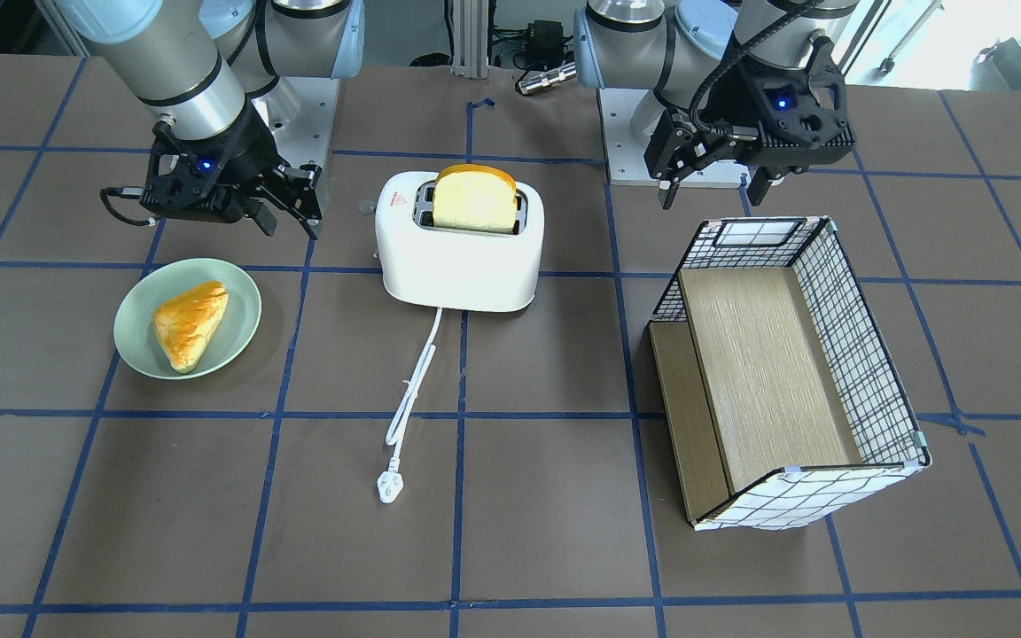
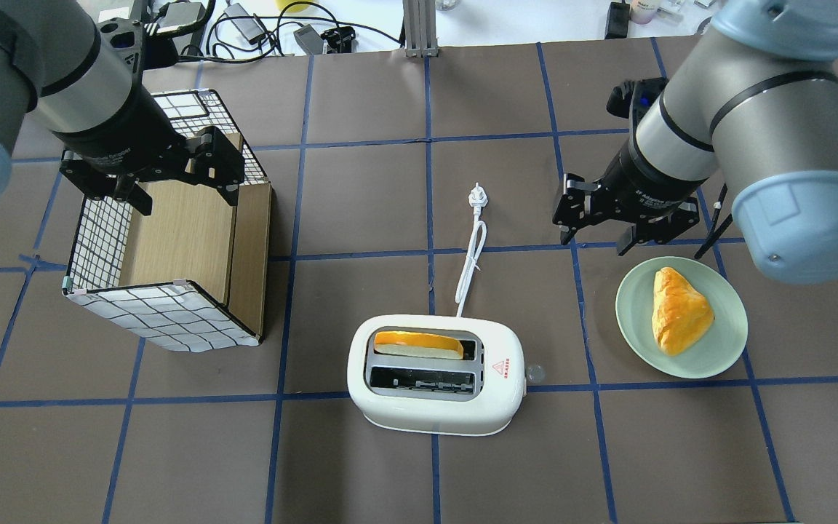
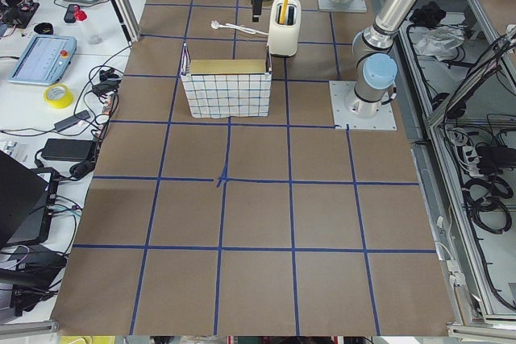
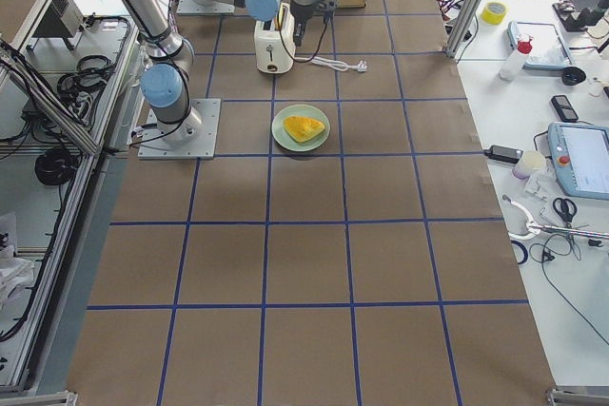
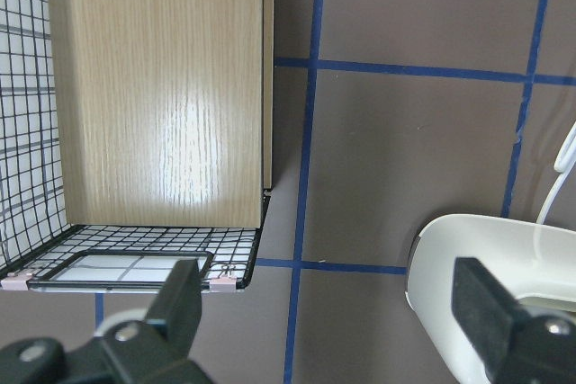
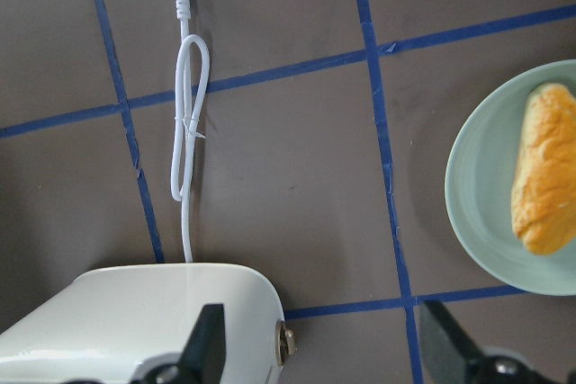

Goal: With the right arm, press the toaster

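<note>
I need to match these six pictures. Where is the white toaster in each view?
Exterior front-facing: toaster in the centre, slightly high.
Overhead exterior: toaster centre, lower half.
Exterior left: toaster top, right of centre.
Exterior right: toaster top, left of centre.
Left wrist: toaster bottom right, cut off.
Right wrist: toaster bottom left, cut off.
Shared landmark: its white cord, seen in all six.

The right gripper (image 2: pixel 593 244) and left gripper (image 2: pixel 186 204) hang pointing down, jaws spread apart.

Toaster (image 2: pixel 433 416) mid-table, bread slice (image 2: pixel 419 343) in the slot farther from the robot, cord (image 2: pixel 471 262) trailing beyond, plate (image 2: pixel 719 358) with pastry (image 2: pixel 677 309) on the robot's right, wire basket (image 2: pixel 164 314) on its left.
</note>
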Robot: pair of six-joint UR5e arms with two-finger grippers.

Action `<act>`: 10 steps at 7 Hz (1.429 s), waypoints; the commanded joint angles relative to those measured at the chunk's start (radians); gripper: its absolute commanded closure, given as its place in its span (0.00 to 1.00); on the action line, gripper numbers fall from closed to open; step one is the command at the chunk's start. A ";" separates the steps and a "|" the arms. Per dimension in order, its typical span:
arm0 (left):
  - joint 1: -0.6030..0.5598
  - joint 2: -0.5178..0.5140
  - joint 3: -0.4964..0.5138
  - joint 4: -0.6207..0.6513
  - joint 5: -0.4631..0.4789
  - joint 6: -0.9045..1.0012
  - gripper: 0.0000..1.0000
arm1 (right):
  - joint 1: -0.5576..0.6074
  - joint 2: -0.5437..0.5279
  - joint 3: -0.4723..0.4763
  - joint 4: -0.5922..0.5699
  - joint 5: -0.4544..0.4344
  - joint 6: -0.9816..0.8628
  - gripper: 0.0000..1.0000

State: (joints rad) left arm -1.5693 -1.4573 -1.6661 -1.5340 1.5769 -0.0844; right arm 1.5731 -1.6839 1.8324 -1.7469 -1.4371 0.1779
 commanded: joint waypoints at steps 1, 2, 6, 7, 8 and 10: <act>0.000 0.000 0.000 0.000 0.000 0.000 0.00 | 0.002 0.013 -0.102 0.012 -0.060 -0.076 0.00; 0.000 0.000 0.000 0.000 0.000 0.000 0.00 | 0.002 0.022 -0.134 0.047 -0.069 -0.119 0.00; 0.000 0.000 0.000 0.000 0.000 0.000 0.00 | 0.002 0.061 -0.217 0.157 -0.143 -0.363 0.00; 0.000 0.000 -0.001 0.000 0.000 0.000 0.00 | 0.002 0.088 -0.293 0.265 -0.157 -0.313 0.00; 0.000 0.000 0.000 0.000 0.000 0.000 0.00 | 0.005 0.085 -0.307 0.306 -0.143 -0.187 0.01; 0.000 0.000 -0.001 0.000 0.000 0.000 0.00 | 0.022 0.093 -0.303 0.299 -0.079 -0.140 0.01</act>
State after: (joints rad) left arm -1.5693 -1.4573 -1.6664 -1.5340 1.5769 -0.0844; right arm 1.5877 -1.5945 1.5310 -1.4538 -1.5452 0.0036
